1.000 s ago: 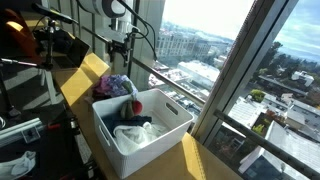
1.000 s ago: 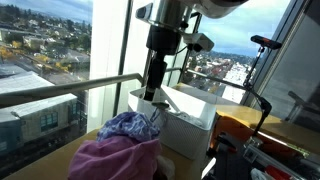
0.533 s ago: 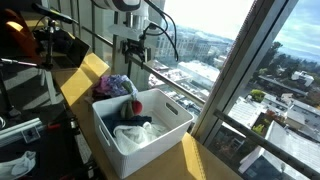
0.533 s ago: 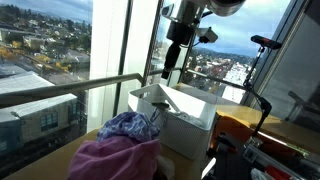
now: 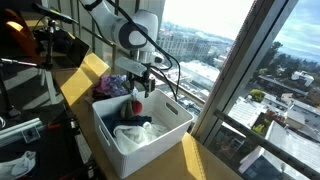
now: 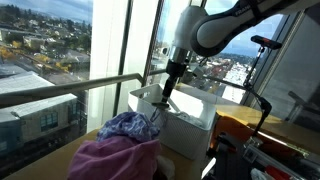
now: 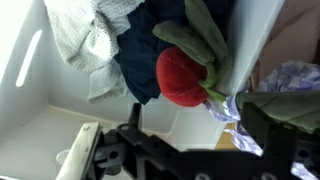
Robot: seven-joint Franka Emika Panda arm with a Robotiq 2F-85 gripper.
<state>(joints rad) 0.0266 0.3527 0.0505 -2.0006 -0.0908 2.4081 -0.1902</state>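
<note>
My gripper (image 5: 141,89) hangs low over the far end of a white plastic bin (image 5: 152,150), also seen in an exterior view (image 6: 166,100). In the wrist view its jaws (image 7: 200,135) are open and empty, spread wide over the bin's wall. Just below them lies a red cloth item (image 7: 184,76) with a green piece (image 7: 197,35), next to a navy garment (image 7: 146,62) and a white-grey cloth (image 7: 85,40). The red item also shows in an exterior view (image 5: 135,101). A lavender-patterned cloth (image 7: 287,76) lies outside the bin wall.
A pile of purple and pink clothes (image 6: 118,146) lies on the wooden table beside the bin (image 6: 196,122); it also shows in an exterior view (image 5: 113,85). Tall windows with a railing (image 6: 70,90) stand right behind. Camera stands and cables (image 5: 30,60) crowd one side.
The arm has come down a little and moved over the bin's end. The gripper now sits just above the red item. The clothes have not moved.
</note>
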